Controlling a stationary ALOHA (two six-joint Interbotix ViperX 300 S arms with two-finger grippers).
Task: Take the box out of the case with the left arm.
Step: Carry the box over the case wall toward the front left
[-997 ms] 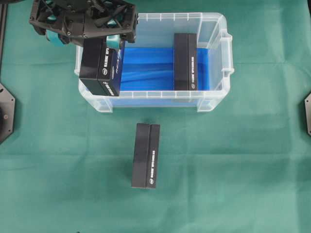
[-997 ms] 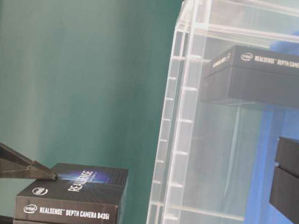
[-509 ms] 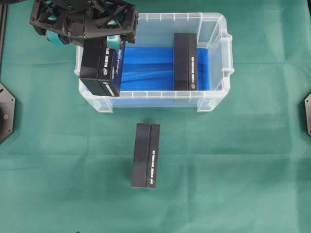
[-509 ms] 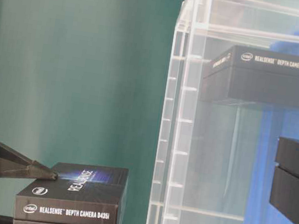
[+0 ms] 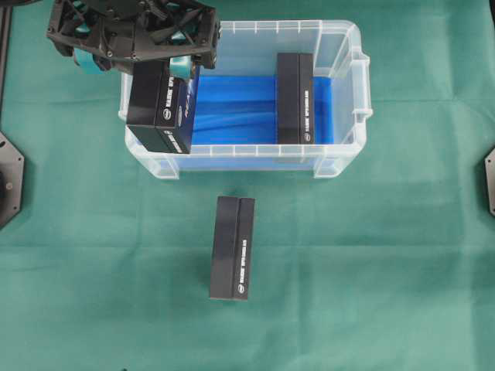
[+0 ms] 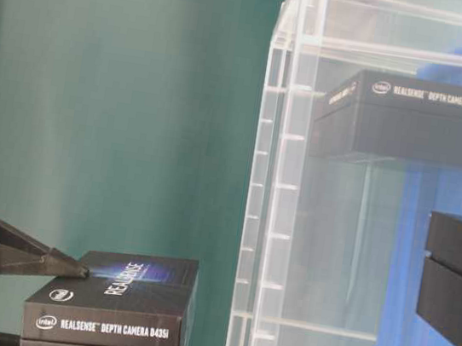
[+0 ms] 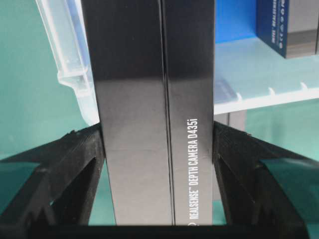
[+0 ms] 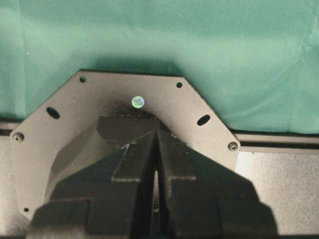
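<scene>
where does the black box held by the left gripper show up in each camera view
Overhead: the black rectangular cardboard box sits upper left, over the left end of the clear plastic case, under the left gripper.
Table-level: bottom left, left of the case wall.
Left wrist: centre, between the black fingers.
Right wrist: not in it.
Shared landmark: the case.

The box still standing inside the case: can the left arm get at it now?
Probably not yet: the left pincer is shut on another box. The standing box itself is uncovered in the open case.
</scene>
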